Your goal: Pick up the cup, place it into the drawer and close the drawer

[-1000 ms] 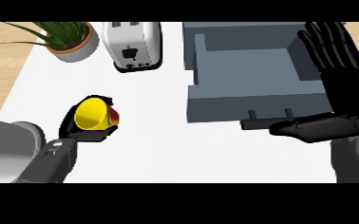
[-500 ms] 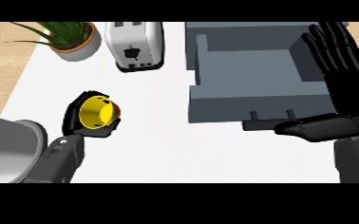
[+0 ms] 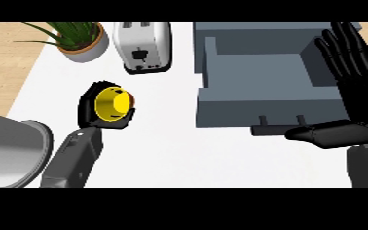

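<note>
Currently the left hand has its fingers curled round the yellow cup, with its mouth facing up toward the view. The open drawer lies well apart to the cup's right. The right hand rests open, fingers straight, beside the drawer's right wall.

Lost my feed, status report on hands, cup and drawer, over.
Left hand curled round the yellow cup, over the white counter. Right hand open at the open grey drawer. Nothing between cup and drawer.
</note>
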Motion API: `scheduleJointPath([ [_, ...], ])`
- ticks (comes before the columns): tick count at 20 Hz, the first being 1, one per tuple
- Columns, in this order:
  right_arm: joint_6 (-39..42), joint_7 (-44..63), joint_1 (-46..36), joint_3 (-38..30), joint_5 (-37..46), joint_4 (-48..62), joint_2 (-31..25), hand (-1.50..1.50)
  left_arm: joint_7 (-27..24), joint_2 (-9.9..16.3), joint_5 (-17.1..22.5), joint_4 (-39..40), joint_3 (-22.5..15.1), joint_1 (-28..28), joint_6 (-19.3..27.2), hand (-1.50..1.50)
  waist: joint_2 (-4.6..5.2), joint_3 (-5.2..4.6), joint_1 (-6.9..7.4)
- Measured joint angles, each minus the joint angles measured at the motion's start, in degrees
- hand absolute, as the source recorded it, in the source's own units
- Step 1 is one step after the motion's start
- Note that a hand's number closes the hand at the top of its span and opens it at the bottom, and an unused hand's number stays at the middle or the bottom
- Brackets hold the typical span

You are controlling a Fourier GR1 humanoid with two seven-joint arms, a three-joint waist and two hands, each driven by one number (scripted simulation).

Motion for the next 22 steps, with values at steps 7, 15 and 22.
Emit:
scheduleJointPath([
  [7,-0.5,-0.6,-0.1,-0.8,0.4,1.1,0.0,-1.50,6.8,-3.5,-0.4,-10.1,-4.1,-5.5,0.5,1.50,-0.41,0.11,0.93],
  [15,-0.2,-0.2,1.0,-0.8,0.5,-0.1,-0.1,-1.50,23.8,-7.0,2.2,-22.3,-11.8,-14.3,7.3,1.50,-0.63,0.13,0.66],
  [22,-0.1,-1.7,0.4,-1.3,0.8,1.6,-0.1,-1.50,36.3,-7.7,4.3,-22.4,-16.5,-27.2,17.0,1.50,-0.19,0.11,-0.20],
])
